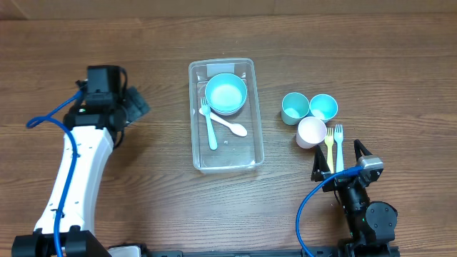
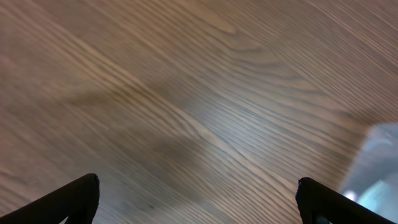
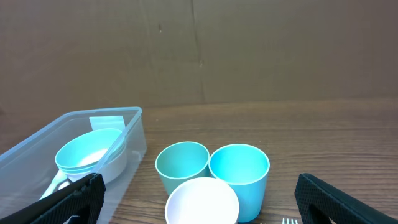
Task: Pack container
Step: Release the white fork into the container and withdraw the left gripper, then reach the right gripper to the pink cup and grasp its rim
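Overhead: left end effector gapes wide, container to its right; right end effector wide, cups just ahead.

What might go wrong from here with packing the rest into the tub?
The white cup sits tight against both teal cups, so the right claw grabbing one may topple the others. The yellow fork and mint fork lie flat, side by side; a pinch could catch both or neither.

Our left gripper at nine o'clock has its jaws spread wide, as does our right gripper at five o'clock.
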Controlling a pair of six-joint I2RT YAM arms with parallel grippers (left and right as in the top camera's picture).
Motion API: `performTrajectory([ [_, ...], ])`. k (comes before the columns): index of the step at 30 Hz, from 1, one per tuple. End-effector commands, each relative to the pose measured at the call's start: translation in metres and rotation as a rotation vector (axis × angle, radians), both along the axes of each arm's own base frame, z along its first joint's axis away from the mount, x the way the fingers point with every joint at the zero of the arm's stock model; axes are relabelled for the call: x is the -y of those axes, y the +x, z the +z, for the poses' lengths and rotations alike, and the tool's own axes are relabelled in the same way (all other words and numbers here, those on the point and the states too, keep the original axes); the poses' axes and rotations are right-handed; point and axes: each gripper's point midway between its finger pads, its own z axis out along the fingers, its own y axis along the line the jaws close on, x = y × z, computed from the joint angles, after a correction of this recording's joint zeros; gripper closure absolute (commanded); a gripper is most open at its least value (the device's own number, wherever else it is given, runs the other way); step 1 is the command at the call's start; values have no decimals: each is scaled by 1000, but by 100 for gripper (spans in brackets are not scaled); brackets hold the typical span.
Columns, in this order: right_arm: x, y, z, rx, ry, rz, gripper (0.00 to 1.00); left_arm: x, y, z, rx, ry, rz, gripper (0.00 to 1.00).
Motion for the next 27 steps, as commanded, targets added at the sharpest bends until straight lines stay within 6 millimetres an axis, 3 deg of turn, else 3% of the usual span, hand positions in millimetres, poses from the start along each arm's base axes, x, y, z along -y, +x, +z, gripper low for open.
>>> performTrajectory([
  [1, 2, 0, -1, 5, -2, -12, 0, -20, -1, 14, 28, 15, 36, 0],
  [15, 2, 0, -1, 6, -2, -8, 0, -23, -2, 14, 28, 15, 45, 0],
  [20, -8, -2, 3, 6, 99, 51, 0, -23, -2, 14, 28, 15, 45, 0],
  [23, -9, -2, 14, 47, 113, 54, 0, -23, -2, 14, 28, 15, 46, 0],
  [27, -4, -10, 65, 175, 177, 42, 0, -23, -2, 14, 28, 15, 45, 0],
])
